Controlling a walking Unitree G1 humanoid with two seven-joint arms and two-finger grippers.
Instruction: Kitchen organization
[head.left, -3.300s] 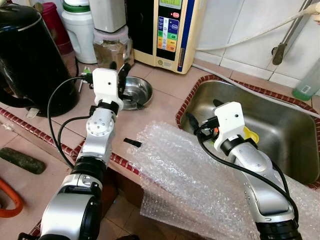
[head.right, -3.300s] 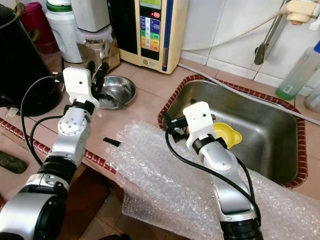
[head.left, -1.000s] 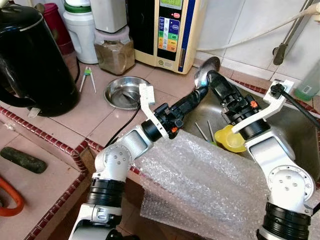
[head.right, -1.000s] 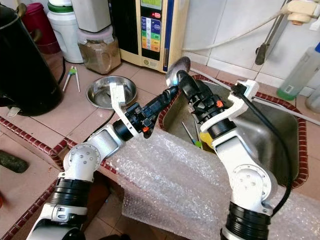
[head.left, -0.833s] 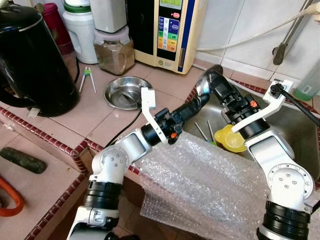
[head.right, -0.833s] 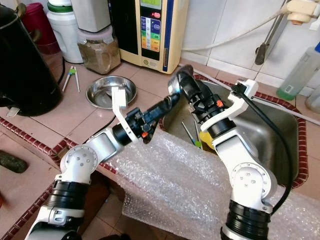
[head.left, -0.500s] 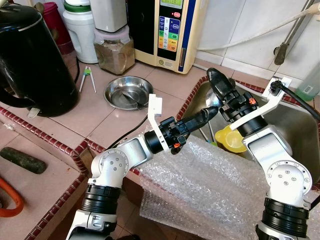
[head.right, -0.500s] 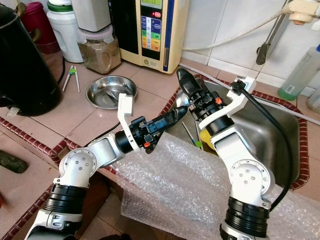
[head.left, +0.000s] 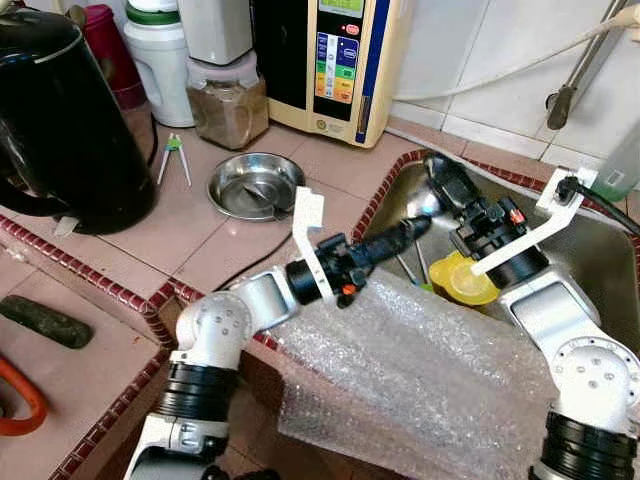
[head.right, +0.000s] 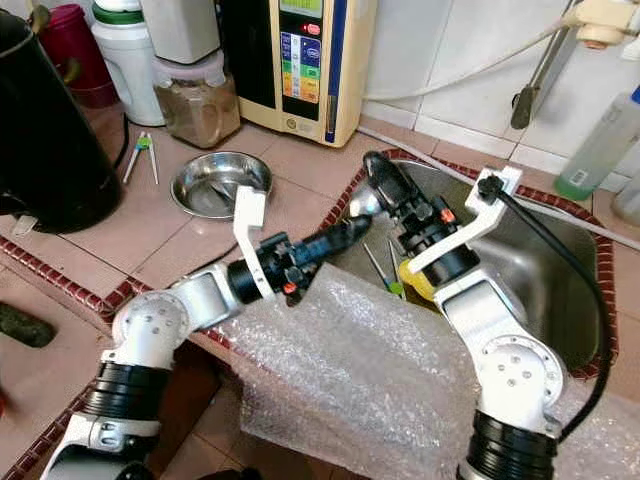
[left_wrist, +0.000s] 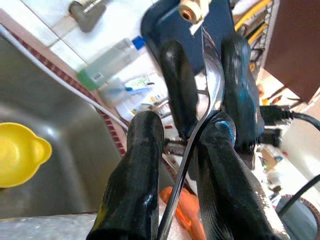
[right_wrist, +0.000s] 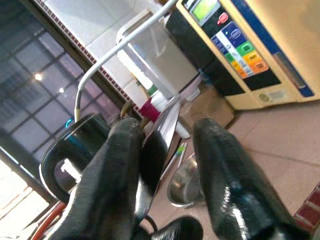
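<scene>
my left tool (head.left: 418, 229) and right tool (head.left: 437, 172) meet over the sink (head.left: 600, 290), only the left pinched on one steel spoon (left_wrist: 197, 130), a light, stiff, slippery thing i judge best gripped across its thin handle.

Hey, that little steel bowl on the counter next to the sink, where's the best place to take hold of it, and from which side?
Take the steel bowl by its rim, coming straight down from above. It sits upright, wide and shallow, so its low, sloped wall offers little to pinch from the side. The rim edge nearest the robot looks the easiest, since jars crowd the far side.
</scene>
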